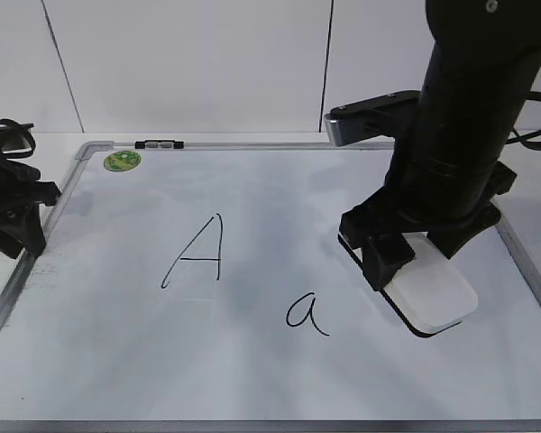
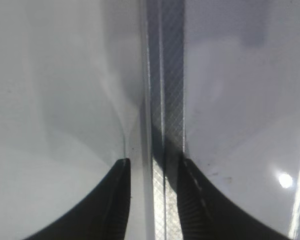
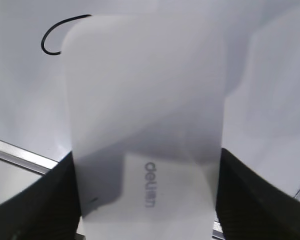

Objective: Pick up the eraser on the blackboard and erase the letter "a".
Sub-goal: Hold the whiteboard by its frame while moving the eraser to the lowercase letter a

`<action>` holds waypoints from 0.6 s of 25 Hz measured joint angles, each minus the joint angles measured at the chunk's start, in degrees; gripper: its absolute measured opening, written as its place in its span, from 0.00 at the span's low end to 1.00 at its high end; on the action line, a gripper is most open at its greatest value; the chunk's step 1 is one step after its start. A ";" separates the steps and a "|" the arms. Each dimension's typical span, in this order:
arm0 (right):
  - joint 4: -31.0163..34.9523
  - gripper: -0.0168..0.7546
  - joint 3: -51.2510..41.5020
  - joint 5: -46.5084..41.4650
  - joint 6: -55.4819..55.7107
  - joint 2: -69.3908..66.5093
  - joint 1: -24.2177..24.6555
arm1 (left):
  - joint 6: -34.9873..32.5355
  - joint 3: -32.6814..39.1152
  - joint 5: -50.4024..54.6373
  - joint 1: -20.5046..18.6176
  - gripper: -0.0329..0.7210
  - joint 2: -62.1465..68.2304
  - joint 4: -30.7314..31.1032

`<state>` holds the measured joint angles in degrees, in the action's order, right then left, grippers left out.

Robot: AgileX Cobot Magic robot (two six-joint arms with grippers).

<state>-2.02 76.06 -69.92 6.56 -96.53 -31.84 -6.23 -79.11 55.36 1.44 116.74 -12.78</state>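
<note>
The white eraser (image 1: 437,298) lies low over the right part of the blackboard (image 1: 117,343), its dark underside showing at the edge. My right gripper (image 1: 421,253) is shut on its far end, one finger against each long side. In the right wrist view the eraser (image 3: 145,100) fills the space between the fingers (image 3: 146,200), grey lettering facing up. The letter "a" (image 1: 307,314) is just left of the eraser, untouched; only part of its stroke (image 3: 55,37) shows in the right wrist view. My left gripper (image 1: 18,216) is open and empty at the board's left edge.
A larger capital "A" (image 1: 198,253) is written left of centre. A green round magnet (image 1: 122,161) sits at the far left corner, and a small black clip (image 1: 158,144) is on the far frame. The left gripper's fingers (image 2: 154,200) straddle the grey frame (image 2: 165,100).
</note>
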 joint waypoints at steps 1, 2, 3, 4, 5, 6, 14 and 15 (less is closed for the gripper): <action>0.00 0.73 0.00 0.00 0.00 0.00 0.00 | 0.00 -0.07 0.11 0.00 0.36 0.23 -0.11; 0.00 0.73 0.00 0.00 -0.08 0.00 0.00 | 0.00 -0.22 0.11 0.00 0.36 0.21 -0.16; 0.00 0.73 0.00 0.00 -0.08 0.00 0.00 | 0.00 -0.30 0.20 0.00 0.36 0.29 -0.25; 0.00 0.73 0.00 0.00 -0.08 0.00 0.00 | -0.10 -0.30 0.23 0.00 0.35 0.29 -0.25; 0.00 0.73 0.00 0.00 -0.08 0.00 0.00 | -0.10 -0.30 0.23 0.00 0.34 0.29 -0.37; 0.00 0.73 0.00 0.00 -0.08 0.00 0.00 | -0.10 -0.30 0.33 0.00 0.31 0.29 -0.60; 0.00 0.73 0.00 0.00 -0.08 0.00 0.00 | 0.12 -0.36 0.35 0.00 0.07 0.29 -1.27; 0.00 0.73 0.00 0.00 -0.08 0.00 0.00 | 0.12 -0.36 0.35 0.00 0.07 0.29 -1.27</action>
<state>-2.02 76.06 -69.92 6.48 -96.53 -31.84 -6.11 -79.47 55.71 1.44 117.03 -14.04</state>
